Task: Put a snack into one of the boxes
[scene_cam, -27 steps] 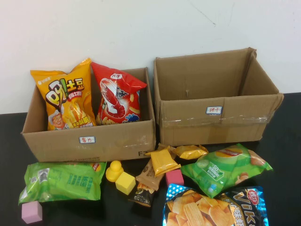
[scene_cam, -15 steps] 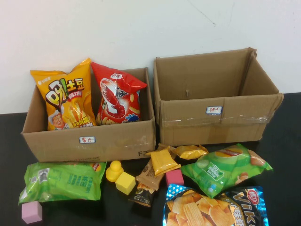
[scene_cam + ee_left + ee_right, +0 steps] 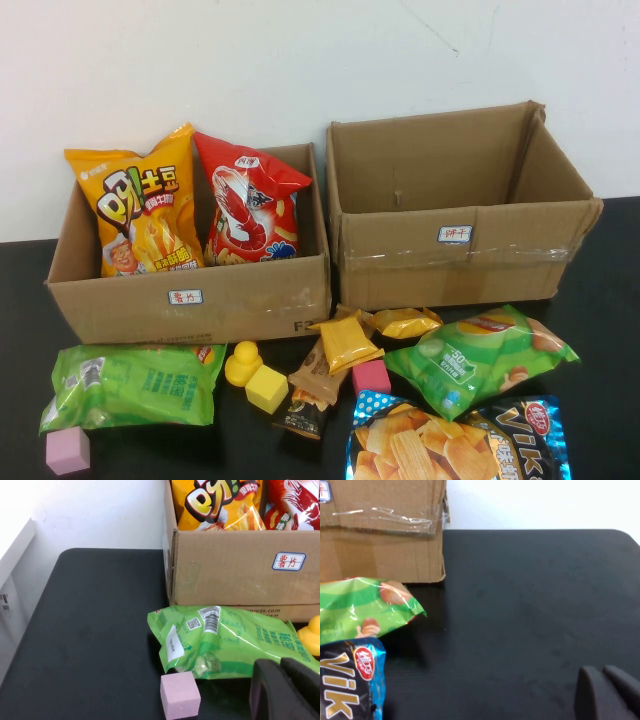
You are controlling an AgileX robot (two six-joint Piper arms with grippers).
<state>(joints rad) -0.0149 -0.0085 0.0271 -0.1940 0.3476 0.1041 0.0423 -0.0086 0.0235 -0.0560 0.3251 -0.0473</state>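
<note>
**Colours across a black table of snacks**

Matte black tabletop (image 3: 610, 250), plain white wall (image 3: 200, 60) behind.

Two plain brown cardboard boxes:
- Left brown cardboard box (image 3: 190, 300), with a white label in red writing.
- Right brown cardboard box (image 3: 450, 260), with a white label and glossy clear tape.

Inside the left one:
- Orange-yellow crisp bag (image 3: 140, 215) printed with a cartoon face.
- Red foil bag (image 3: 250, 205) printed with a prawn.

On the black surface:
- Bright green plastic snack bag (image 3: 135, 385) with a white barcode patch.
- Second green crisp bag (image 3: 480, 355), lighter green band.
- Blue bag with white polka dots (image 3: 450, 440), golden crisps pictured.
- Small yellow packet (image 3: 345, 340).
- Yellow rubber duck (image 3: 242, 362).
- Yellow cube (image 3: 267, 388).
- Pale pink cube (image 3: 68, 452).
- Deeper pink cube (image 3: 370, 376).

Black left gripper (image 3: 280, 670) near the pale pink cube.
Black right gripper (image 3: 602, 672) over bare black tabletop.
</note>
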